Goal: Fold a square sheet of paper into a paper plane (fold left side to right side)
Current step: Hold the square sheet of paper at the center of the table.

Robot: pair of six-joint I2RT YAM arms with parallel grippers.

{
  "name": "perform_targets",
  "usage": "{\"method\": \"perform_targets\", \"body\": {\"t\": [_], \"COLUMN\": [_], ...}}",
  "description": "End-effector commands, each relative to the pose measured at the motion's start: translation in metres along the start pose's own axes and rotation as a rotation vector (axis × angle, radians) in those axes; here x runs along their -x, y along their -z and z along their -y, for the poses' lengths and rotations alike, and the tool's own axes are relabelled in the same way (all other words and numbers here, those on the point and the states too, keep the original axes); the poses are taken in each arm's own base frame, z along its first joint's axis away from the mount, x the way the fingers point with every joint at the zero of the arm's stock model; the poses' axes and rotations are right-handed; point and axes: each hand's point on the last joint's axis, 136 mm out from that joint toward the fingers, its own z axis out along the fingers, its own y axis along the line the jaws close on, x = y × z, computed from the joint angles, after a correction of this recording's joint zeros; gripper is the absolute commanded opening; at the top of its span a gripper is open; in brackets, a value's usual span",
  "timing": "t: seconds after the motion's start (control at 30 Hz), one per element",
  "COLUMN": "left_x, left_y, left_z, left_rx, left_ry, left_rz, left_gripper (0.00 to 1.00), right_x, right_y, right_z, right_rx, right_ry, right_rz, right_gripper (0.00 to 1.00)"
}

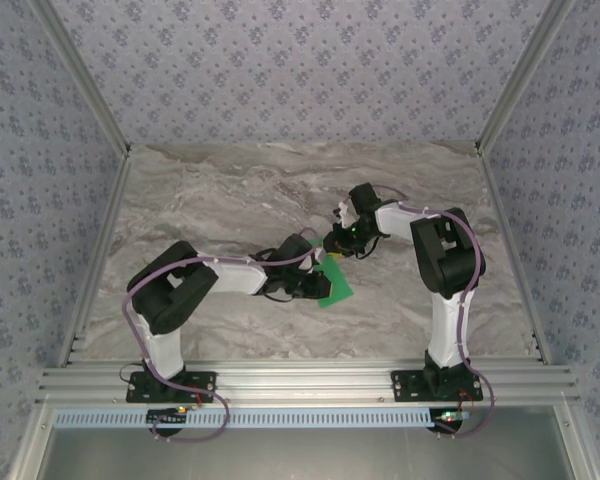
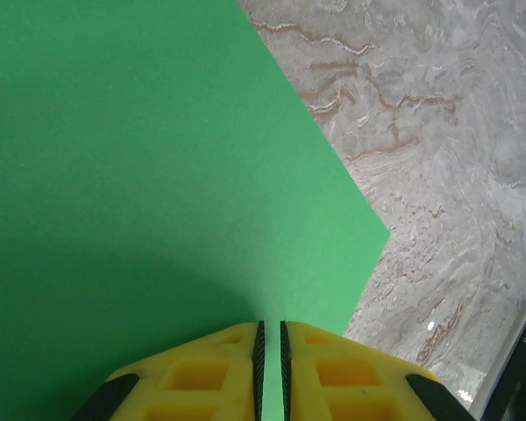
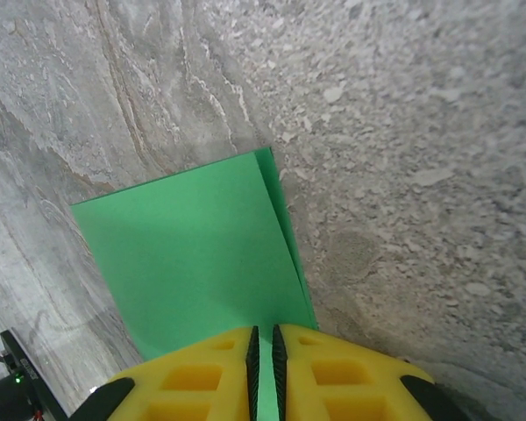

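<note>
The paper lies flat on the table, slightly right of centre and toward the near edge, directly between the two tools. The left gripper reaches in from the left and covers the paper's left part. The right gripper stands at its far edge, coming in from the far right. Both arms are at the paper, and the left is the one further over it. In the left wrist view the left gripper has its jaws drawn to a narrow slit with nothing clamped between them. It points down at the broad green face, and one corner of the paper juts right onto bare table. In the right wrist view the right gripper is equally narrow and also grips nothing. Whether either tip presses on the paper cannot be told. From this view the paper reads as a rectangle whose long axis runs away from the fingers. A thin second layer shows along its right edge, so the paper appears doubled over with the edges slightly out of line. The paper is plain matte green, unmarked and thin. Judgement: the next move depends on the offset right edge. The layers need holding down on one side while the other tool squares or creases them, because thin paper is likely to slide on the smooth table.
</note>
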Motion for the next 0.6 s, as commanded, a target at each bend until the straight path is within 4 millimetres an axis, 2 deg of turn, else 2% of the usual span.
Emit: {"method": "perform_targets", "body": {"t": [0.0, 0.1, 0.13, 0.2, 0.27, 0.33, 0.43, 0.57], "left_x": [-0.011, -0.013, -0.014, -0.014, -0.014, -0.013, -0.014, -0.013], "left_y": [-0.006, -0.005, -0.005, -0.005, -0.005, -0.004, -0.004, -0.004], "left_z": [-0.013, -0.019, -0.021, -0.022, -0.022, -0.022, -0.023, -0.024], "left_rx": [0.06, 0.088, 0.093, 0.1, 0.103, 0.104, 0.109, 0.114], "left_ry": [0.044, 0.064, 0.07, 0.076, 0.076, 0.074, 0.079, 0.079], "left_rz": [-0.035, -0.04, -0.041, -0.041, -0.039, -0.037, -0.038, -0.032], "left_gripper": [0.15, 0.14, 0.14, 0.14, 0.14, 0.14, 0.14, 0.13], "right_x": [0.019, 0.034, 0.036, 0.035, 0.026, 0.009, -0.031, -0.076], "right_y": [0.025, 0.054, 0.066, 0.085, 0.099, 0.108, 0.108, 0.092], "right_z": [-0.014, -0.028, -0.031, -0.032, -0.027, -0.024, -0.013, -0.012], "right_rx": [0.011, 0.025, 0.025, 0.009, -0.015, -0.034, -0.053, 0.001], "right_ry": [0.004, 0.034, 0.043, 0.054, 0.056, 0.059, 0.045, 0.014], "right_rz": [0.067, 0.141, 0.164, 0.197, 0.213, 0.211, 0.169, 0.116], "right_gripper": [0.16, 0.2, 0.24, 0.28, 0.29, 0.28, 0.26, 0.14]}}
